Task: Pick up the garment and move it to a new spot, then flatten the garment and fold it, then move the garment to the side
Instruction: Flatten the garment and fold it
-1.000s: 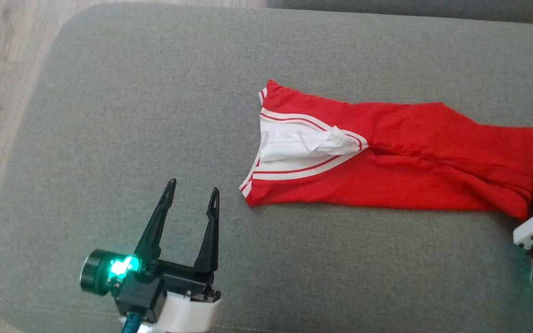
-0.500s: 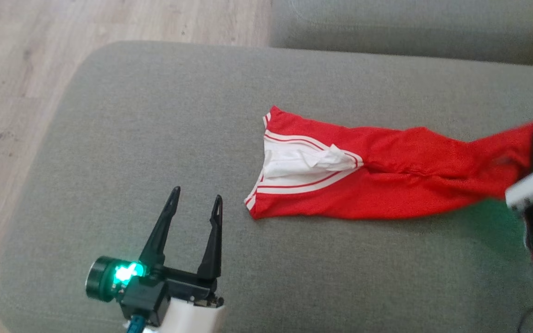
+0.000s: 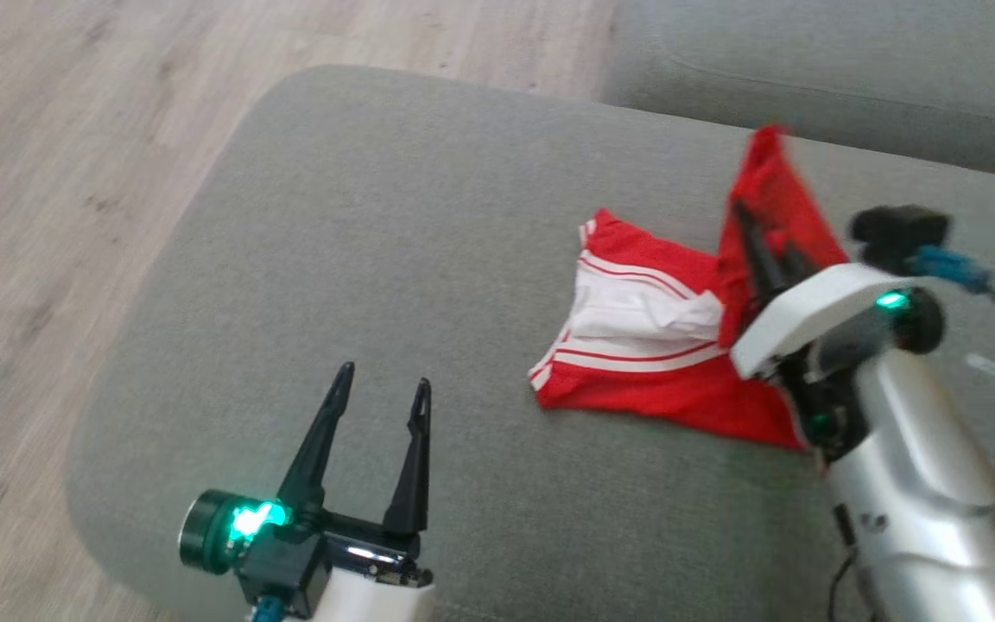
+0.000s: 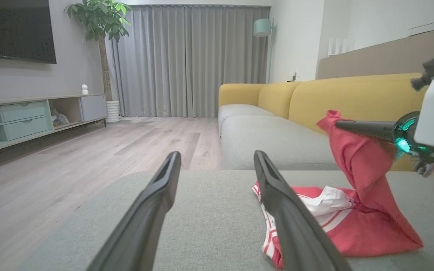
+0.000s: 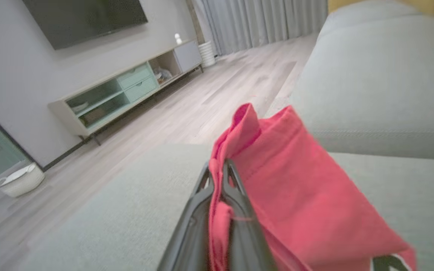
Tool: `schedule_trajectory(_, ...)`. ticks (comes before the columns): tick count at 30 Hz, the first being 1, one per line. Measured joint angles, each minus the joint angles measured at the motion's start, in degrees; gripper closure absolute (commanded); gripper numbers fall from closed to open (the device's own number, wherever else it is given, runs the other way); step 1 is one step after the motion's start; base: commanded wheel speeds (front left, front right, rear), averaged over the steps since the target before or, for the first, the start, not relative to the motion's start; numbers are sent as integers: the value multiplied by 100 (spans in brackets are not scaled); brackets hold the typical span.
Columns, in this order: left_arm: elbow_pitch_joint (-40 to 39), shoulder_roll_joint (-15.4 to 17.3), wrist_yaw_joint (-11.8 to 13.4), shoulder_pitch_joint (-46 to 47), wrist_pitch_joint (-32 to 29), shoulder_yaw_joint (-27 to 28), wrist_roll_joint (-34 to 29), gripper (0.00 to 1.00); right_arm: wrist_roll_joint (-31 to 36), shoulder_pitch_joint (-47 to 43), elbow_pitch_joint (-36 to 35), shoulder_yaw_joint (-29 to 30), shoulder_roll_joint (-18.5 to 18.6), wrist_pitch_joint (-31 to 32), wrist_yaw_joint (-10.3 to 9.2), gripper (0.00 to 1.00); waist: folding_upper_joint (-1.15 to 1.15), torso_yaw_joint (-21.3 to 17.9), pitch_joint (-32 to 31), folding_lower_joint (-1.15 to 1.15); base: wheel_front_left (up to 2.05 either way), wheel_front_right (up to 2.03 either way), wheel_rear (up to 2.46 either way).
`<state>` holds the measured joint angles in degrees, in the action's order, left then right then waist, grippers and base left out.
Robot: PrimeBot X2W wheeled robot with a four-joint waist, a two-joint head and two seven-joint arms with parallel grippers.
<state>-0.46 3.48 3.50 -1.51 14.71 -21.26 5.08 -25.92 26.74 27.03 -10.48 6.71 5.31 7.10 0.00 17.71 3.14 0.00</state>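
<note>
— So, where is the red jersey garment with white striped trim [image 3: 662, 402]?
— On the grey fabric sofa cushion [image 3: 394, 216]: the striped end lies flat and the other end is raised.
— Raised by what?
— The right gripper [image 5: 217, 167], its fingers pinched onto the red cloth.
— And the left gripper [image 3: 383, 376]?
— Fingers apart, holding nothing, near the striped end. It seems to be just above the cushion, though the blur makes that uncertain.

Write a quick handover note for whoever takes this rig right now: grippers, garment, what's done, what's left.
Left gripper: open, empty, above the grey cushion beside the red garment.
Right gripper: shut on the red garment, one end lifted above the rest, which lies on the grey cushion.
Done: fold seemingly begun.
Left: lay the lifted end down, finish folding, move it aside.
</note>
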Motion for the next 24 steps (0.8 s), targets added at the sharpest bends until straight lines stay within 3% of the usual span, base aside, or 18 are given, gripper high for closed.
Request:
schedule_trajectory(3,4,-4,3,9,0,-71,10,0,60,16,247,-303,-154,67,0,100,0,198,64,0,0,0,0)
schedule_trajectory(4,4,-4,4,14,0,-86,56,0,65,34,357,-401,-197,67,0,76,0,256,95,0,0,0,0)
schedule_trajectory(5,4,-7,5,20,0,-100,89,0,63,65,482,-492,-236,67,0,59,0,308,128,0,0,0,0)
schedule_trajectory(6,4,-10,9,30,0,-104,102,0,44,98,594,-603,-252,51,0,34,0,355,164,0,0,0,0)
schedule_trajectory(7,4,-10,11,44,0,-104,105,0,-25,122,671,-695,-260,-35,0,0,0,392,204,0,0,0,0)
schedule_trajectory(11,7,-13,82,129,0,-103,151,0,-700,264,745,-1251,-265,-380,0,0,0,450,312,1,0,0,0)
schedule_trajectory(16,10,-18,160,148,0,-69,148,0,-755,464,703,-1511,-253,-770,0,0,0,233,243,1,0,0,0)
schedule_trajectory(24,21,-20,164,-113,0,280,151,0,-691,-113,278,-906,714,-1671,0,0,0,-417,-173,0,0,0,0)
